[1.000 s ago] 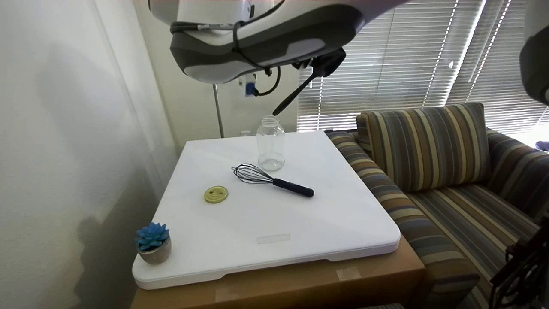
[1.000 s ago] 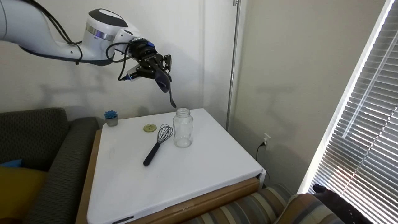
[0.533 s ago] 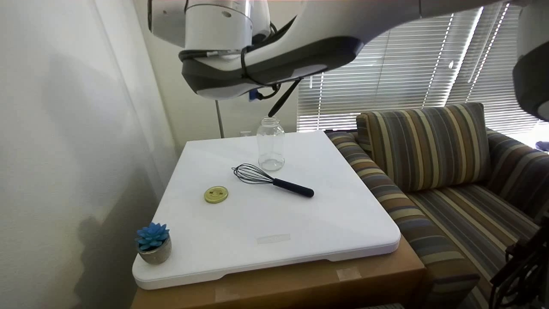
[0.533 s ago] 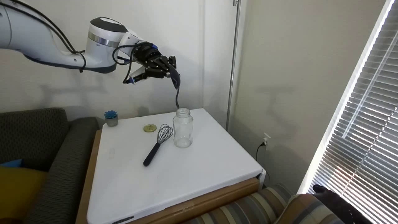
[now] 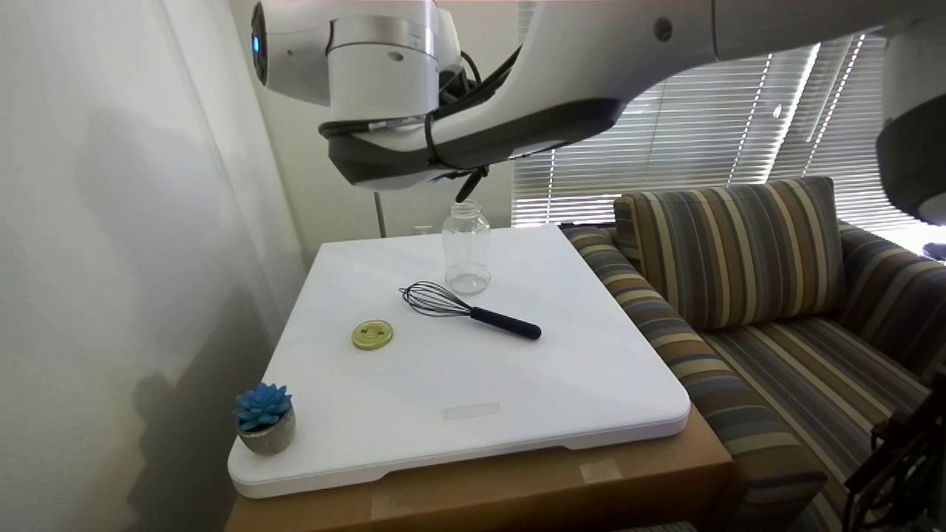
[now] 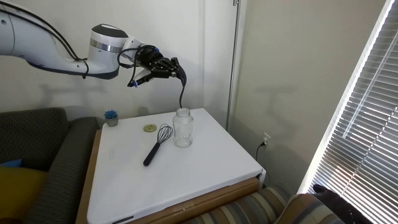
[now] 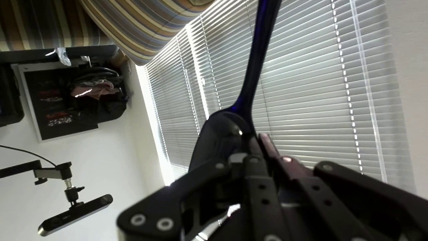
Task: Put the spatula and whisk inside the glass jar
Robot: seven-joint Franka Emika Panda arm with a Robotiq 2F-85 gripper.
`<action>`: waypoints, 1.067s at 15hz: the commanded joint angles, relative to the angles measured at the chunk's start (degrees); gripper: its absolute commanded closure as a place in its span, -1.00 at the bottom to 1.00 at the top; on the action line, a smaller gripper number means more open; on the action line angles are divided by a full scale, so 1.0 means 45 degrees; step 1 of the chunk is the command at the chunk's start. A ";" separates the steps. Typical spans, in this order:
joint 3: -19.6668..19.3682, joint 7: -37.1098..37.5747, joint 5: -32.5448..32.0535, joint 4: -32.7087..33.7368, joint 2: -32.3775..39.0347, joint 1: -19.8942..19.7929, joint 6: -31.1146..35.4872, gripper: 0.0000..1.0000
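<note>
1. In an exterior view, the spatula (image 6: 183, 80) is gripped by its head in the gripper (image 6: 177, 69) and held handle down over the glass jar (image 6: 182, 129). The handle's tip is lined up with the jar's mouth; whether the rim is already passed cannot be told. The whisk (image 6: 156, 147) is seen lying on the table (image 6: 199, 177), just beside the jar. Neither utensil is yet placed inside.

2. In an exterior view, the gripper is hidden by the arm (image 5: 576, 66), and only the end of the spatula's handle is shown, slanting to the jar's mouth. The jar is stood upright, uncapped; a yellow disc (image 5: 372, 335), perhaps its lid, is laid on the table near the whisk's wires.

3. In the wrist view, the jaws are clamped, almost together, on the spatula's head, and the handle is seen running past the top edge. The spatula's pick-up can be counted as done. Left are its lowering and release, then the grasping, lifting and inserting of the whisk; less than half of the task is judged complete.
</note>
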 commanded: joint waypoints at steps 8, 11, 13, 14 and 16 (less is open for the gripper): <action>-0.0207 -0.1102 -0.0445 0.0355 0.0510 -0.0240 0.0213 0.98; -0.0185 -0.1370 -0.0412 0.0361 0.0697 -0.0247 0.0210 0.98; -0.0152 -0.1469 -0.0369 0.0392 0.0794 -0.0257 0.0273 0.98; -0.0138 -0.1471 -0.0352 0.0400 0.0851 -0.0255 0.0294 0.98; -0.0076 -0.1534 -0.0310 0.0421 0.0957 -0.0242 0.0421 0.98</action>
